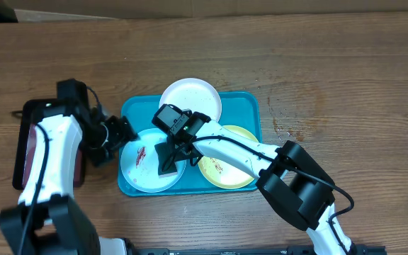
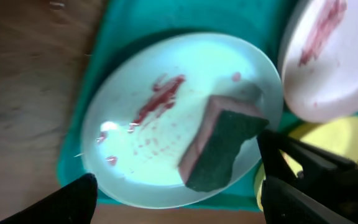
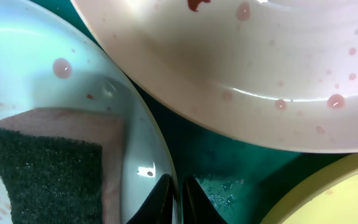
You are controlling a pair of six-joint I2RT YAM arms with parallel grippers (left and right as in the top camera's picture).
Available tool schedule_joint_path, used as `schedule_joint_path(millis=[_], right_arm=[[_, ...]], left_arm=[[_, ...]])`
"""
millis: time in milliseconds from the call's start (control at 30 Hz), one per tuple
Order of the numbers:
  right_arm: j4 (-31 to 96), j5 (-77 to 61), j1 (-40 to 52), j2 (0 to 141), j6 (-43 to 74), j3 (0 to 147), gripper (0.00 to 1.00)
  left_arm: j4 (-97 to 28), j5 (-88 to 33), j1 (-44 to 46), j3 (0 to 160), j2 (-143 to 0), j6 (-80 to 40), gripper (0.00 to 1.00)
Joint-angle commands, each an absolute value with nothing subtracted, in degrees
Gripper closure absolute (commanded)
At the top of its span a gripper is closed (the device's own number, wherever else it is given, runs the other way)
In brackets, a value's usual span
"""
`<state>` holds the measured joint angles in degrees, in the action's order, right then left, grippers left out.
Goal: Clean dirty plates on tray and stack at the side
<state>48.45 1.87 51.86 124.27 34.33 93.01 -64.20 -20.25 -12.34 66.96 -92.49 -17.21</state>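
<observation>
Teal tray (image 1: 250, 106) carries all three plates in the overhead view. The white plate (image 1: 191, 98) is at the far rim, the blue plate (image 1: 142, 168) on the left and the yellow plate (image 1: 225, 173) on the right; none is stacked aside yet. A sponge (image 1: 168, 161) lies on the blue plate under the right pincer (image 1: 179, 145), likely placed there to scrub the red smears. The left pincer (image 1: 125, 131) is moving in the air above that plate's left rim.

From the left wrist, its fingers (image 2: 73, 199) gape wide, gripping nothing, with the blue plate's near rim below them.

From the right wrist, the fingertips (image 3: 165, 196) stand almost together with the blue plate's rim between them, just beside the sponge at the plate's edge.
</observation>
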Motion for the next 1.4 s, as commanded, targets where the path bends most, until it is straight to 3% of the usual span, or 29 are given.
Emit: schedule_joint_path(millis=[0,300,600,967,1233,1367], right_arm=[[48.2,2.5,52.0,124.4,34.5,93.9,0.91],[48.3,0.4,52.0,124.4,34.4,93.9,0.91],[48.4,0.3,52.0,124.4,34.1,93.9,0.91],[48.3,0.3,52.0,124.4,34.1,93.9,0.91],[48.7,0.3,52.0,124.4,34.1,93.9,0.91],[48.7,0.3,52.0,124.4,34.1,93.9,0.91]], left_arm=[[-63.0,-28.8,-11.3,66.5,-95.9,-8.1,0.16],[-58.7,-27.0,-5.2,66.5,-102.8,-6.0,0.27],[-59.1,-28.2,-3.5,66.5,-108.0,-4.8,0.26],[-58.2,-29.4,-1.0,66.3,-108.4,-3.9,0.34],[-58.2,-29.0,-1.0,65.6,-108.4,-4.7,0.53],[-57.5,-27.4,-1.0,64.1,-108.4,-6.9,0.51]])
